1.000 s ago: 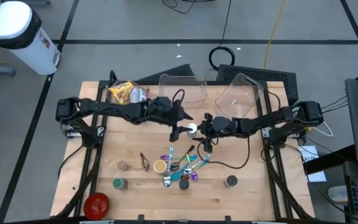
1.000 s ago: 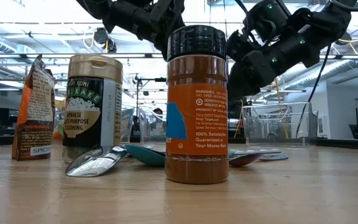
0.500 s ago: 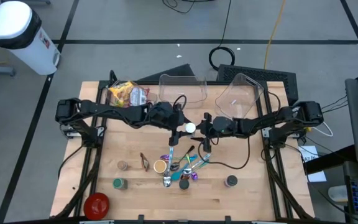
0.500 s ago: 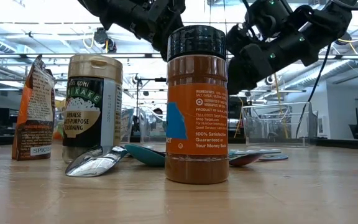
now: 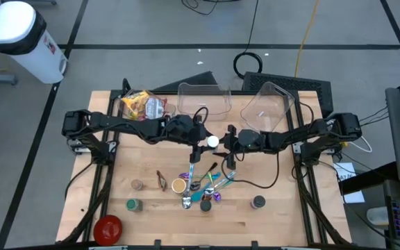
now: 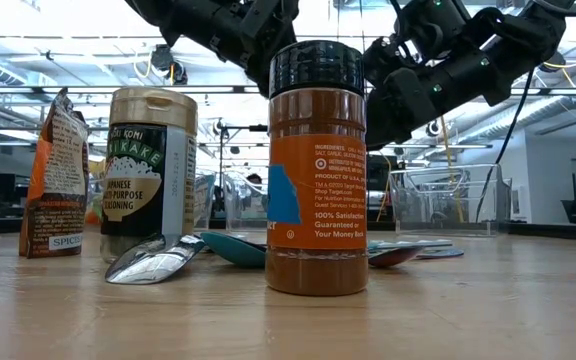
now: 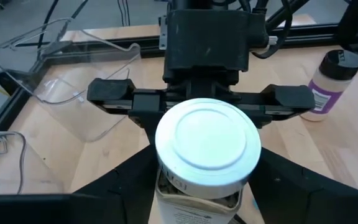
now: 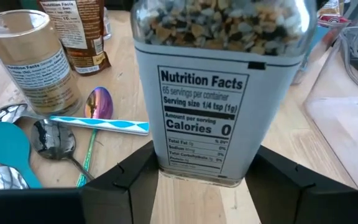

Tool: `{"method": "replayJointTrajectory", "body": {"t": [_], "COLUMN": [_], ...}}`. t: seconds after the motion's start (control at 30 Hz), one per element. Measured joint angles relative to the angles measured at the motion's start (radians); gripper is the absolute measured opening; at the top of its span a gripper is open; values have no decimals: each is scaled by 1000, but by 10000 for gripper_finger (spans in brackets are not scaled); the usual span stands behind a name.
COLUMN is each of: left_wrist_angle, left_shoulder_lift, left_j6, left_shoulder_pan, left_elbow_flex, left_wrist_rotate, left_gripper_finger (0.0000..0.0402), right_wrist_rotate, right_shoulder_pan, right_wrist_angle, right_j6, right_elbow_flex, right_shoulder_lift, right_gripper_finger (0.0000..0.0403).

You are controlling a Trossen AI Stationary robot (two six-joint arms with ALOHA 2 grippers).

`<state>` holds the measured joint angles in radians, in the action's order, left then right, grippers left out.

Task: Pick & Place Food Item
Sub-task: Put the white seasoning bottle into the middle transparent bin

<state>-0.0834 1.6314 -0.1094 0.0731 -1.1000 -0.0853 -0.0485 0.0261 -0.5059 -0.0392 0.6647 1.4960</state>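
Note:
A clear spice jar (image 5: 212,142) with a white lid (image 7: 207,143) and a Nutrition Facts label (image 8: 207,118) is held upright above the middle of the table. My left gripper (image 5: 203,144) reaches it from the table's left and is still part open around it (image 7: 201,186). My right gripper (image 5: 224,142) faces it from the table's right and is shut on the jar (image 8: 207,180). In the low view the jar is hidden behind an orange bottle. My left gripper has the jar's white lid between its two open fingers, on two opposite sides. It comes nearly level from the table's left. The jar stands upright, lifted clear of the table. My right gripper pinches the jar's lower body by the bottom of the label (image 8: 166,163), one finger on each side. It comes nearly level from the table's right, opposite my left gripper. The jar's top lies outside this view.
Spoons and small jars (image 5: 200,184) lie below the grippers, toward the near edge. Two clear containers (image 5: 203,97) (image 5: 269,104) and a snack bag (image 5: 141,104) stand at the far edge. A red lid (image 5: 107,228) and a dark-capped bottle (image 5: 258,202) sit near the front.

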Motion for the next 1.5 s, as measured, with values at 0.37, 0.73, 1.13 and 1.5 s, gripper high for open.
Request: {"method": "replayJointTrajectory", "body": {"t": [0.37, 0.73, 1.13, 1.5], "left_wrist_angle": [-15, -54, -43, -25], "left_shoulder_lift": [0, 0, 0, -1], "left_j6": [-2, 59, 51, 34], "left_shoulder_pan": [-30, -32, -28, -30], "left_elbow_flex": [1, 0, 0, -1], "left_wrist_rotate": [16, 38, 95, 64], "left_gripper_finger": [226, 392, 354, 249], "right_wrist_rotate": [8, -1, 29, 51], "right_shoulder_pan": [-1, -1, -1, -1], "right_wrist_angle": [6, 24, 25, 27], "right_j6": [-3, 1, 1, 12], "right_elbow_flex": [0, 1, 1, 1], "right_shoulder_lift": [0, 0, 0, 1], "right_gripper_finger": [195, 195, 194, 193]}}
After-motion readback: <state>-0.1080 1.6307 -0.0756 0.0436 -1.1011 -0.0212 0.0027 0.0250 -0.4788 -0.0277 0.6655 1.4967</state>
